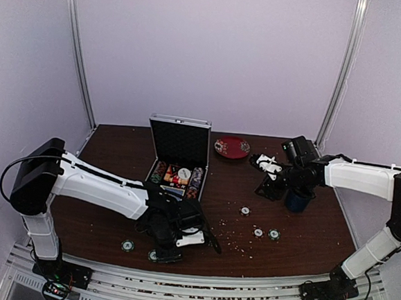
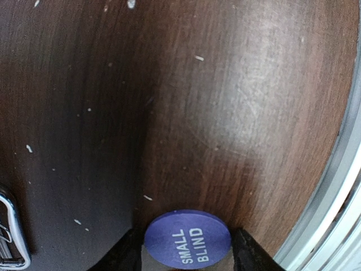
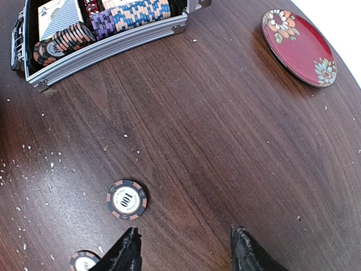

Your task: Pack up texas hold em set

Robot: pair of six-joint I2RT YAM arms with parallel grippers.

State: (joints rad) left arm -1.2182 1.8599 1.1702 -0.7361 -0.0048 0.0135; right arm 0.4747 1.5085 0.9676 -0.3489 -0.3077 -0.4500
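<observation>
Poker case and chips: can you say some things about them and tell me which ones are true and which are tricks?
1. The silver case has its lid standing open. True.
2. The purple disc between the fingers of the left pincer says BIG BLIND. False: it says SMALL BLIND.
3. The red plate sits inside the case. False: it lies on the table, off to the side of the case.
4. The right pincer is open with nothing between its fingers. True.
5. A chip marked 100 lies on the table outside the case. True.
</observation>
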